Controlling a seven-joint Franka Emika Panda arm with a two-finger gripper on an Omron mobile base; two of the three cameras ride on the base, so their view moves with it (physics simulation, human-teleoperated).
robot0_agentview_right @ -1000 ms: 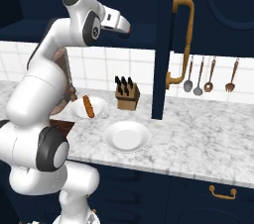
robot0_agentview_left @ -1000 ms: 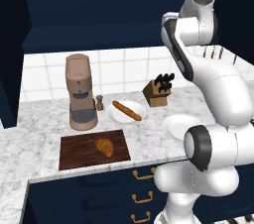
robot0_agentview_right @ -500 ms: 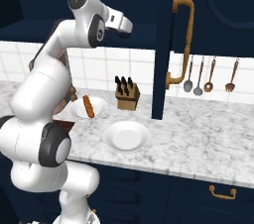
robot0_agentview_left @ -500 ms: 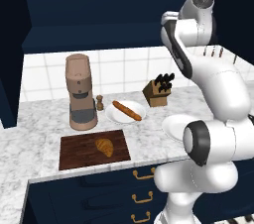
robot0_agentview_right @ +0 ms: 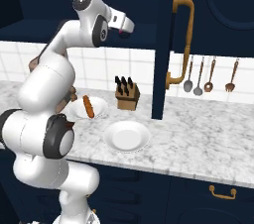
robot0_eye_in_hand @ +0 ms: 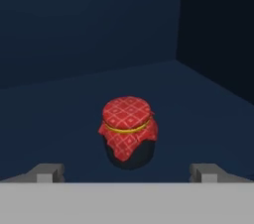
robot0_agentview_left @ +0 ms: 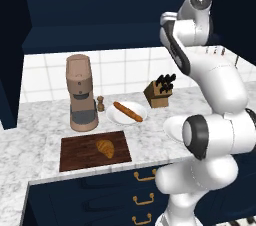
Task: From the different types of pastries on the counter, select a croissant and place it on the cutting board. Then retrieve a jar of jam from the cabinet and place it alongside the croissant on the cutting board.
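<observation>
- Golden-brown croissant lies on the dark wooden cutting board, right of the board's middle, near the front edge of the white marbled tabletop.
- Small dark jam jar with a red checked cloth cover and yellow band stands upright on the dark blue cabinet shelf, seen in the hand view; it sits ahead of the fingers, centred between them.
- Gripper: the two grey fingers are spread wide apart, one at each side of the lower frame, nothing between them; not touching the jar.
- In the right base view the hand is raised high, reaching toward the dark cabinet interior beside the open navy cabinet door with the brass handle.
- Brown coffee machine stands behind the board, with a small brown pepper mill just to its right.
- White plate carries a long baguette-like pastry (lying diagonally).
- Wooden knife block with black handles stands near the tiled wall.
- A second white plate, bare, sits nearer the tabletop's front edge.
- Hanging utensils line the wall right of the door.
</observation>
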